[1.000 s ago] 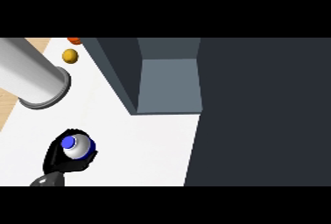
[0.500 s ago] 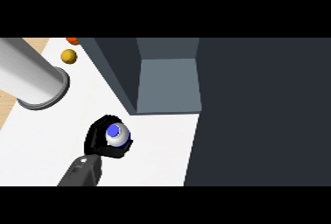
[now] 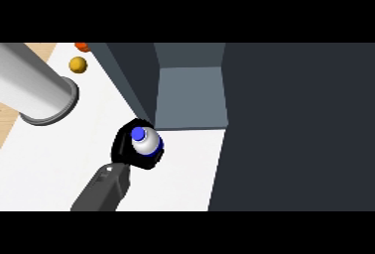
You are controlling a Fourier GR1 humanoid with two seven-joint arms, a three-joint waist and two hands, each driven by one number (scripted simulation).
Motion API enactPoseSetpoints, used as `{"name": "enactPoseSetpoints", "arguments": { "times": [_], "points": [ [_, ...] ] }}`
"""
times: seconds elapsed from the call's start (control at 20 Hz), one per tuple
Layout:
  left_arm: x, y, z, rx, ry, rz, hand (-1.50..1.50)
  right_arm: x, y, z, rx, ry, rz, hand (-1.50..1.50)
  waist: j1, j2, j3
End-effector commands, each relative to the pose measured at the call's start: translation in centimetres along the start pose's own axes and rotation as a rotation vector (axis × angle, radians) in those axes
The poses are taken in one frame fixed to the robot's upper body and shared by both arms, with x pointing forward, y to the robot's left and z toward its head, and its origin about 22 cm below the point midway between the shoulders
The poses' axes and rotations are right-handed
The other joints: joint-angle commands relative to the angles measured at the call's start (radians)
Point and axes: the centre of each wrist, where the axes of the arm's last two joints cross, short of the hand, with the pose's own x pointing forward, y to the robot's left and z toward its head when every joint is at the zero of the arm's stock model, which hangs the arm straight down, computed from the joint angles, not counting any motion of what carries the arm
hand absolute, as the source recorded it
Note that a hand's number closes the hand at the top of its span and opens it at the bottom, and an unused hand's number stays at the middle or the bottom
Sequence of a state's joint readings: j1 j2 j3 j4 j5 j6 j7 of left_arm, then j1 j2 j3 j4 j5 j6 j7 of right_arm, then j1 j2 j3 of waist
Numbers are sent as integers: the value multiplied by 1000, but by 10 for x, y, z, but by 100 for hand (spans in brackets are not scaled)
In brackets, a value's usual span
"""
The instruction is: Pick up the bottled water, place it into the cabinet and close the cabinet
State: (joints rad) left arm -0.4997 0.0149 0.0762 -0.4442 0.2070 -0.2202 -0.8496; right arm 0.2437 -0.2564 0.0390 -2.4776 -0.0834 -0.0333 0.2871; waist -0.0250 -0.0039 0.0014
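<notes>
Head view, looking steeply down: one grey forearm (image 3: 102, 188) comes up from the lower edge at left of centre, and its black hand (image 3: 124, 149) is curled round the bottled water (image 3: 145, 142), blue cap (image 3: 138, 133) facing up and a blue band showing lower on the pale body. Which hand is this? Only one arm shows here, and the view does not settle whether it is the left or the right (so I leave the side unnamed). The bottle sits in that grasp over the white counter (image 3: 66, 149), just at the lower left corner of the cabinet (image 3: 190, 94), whose grey inner shelf lies open to view; whether bottle and cabinet edge touch, I cannot tell. A large dark panel (image 3: 300, 129) fills the right side, running from top to bottom. Up at the left, a big grey cylinder (image 3: 33, 96) lies angled across the counter's edge. Beyond it, near the top, sit a small yellow-orange round thing (image 3: 78, 64) and a red-orange one (image 3: 82, 46), half cut off.
</notes>
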Motion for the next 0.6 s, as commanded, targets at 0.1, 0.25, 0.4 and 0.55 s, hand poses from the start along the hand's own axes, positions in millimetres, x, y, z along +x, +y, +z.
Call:
{"name": "enactPoseSetpoints", "arguments": {
  "times": [0.1, 0.25, 0.4, 0.55],
  "points": [
    [25, -41, -54, -48, -10, 78, 150, 2, -15, 1, 22, -26, -104, -150, -27, -4, 0],
    [27, -44, -51, -40, -38, 72, 150, 4, -26, 5, -1, -13, -105, -150, -15, -5, 0],
    [29, -56, -55, -39, -26, 55, 150, -6, -32, 2, -2, -5, -107, -150, -35, -6, 1],
    [33, -64, -61, -37, -28, 29, 150, -8, -35, -4, 0, -32, -119, -150, -48, -1, 0]
  ]
}}
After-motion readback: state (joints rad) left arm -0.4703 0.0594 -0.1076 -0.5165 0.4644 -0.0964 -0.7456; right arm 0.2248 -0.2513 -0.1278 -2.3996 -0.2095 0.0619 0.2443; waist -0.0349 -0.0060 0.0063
